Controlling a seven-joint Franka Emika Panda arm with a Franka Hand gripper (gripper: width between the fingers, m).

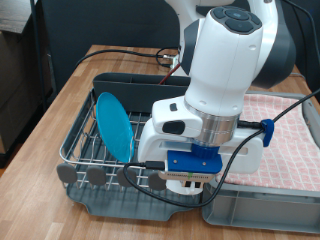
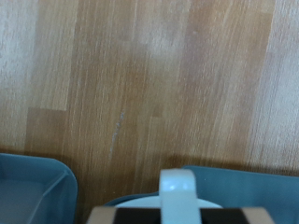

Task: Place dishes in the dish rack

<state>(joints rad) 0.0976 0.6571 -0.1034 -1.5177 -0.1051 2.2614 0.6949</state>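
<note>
A staged kitchen set-up in a lab: a wooden table (image 1: 75, 95) carries a wire dish rack (image 1: 90, 160) at nine o'clock and checked cloth (image 1: 290, 125) at three.

We see a glossy white arm (image 1: 232, 60), rounded shell w/ a dark grey joint band behind it. Its wrist ends in a ribbed silver ring (image 1: 216, 130) over a white hand block w/ blue fittings. Black cables (image 1: 262, 137) loop round the wrist; a grey button cluster sits up top.
</note>
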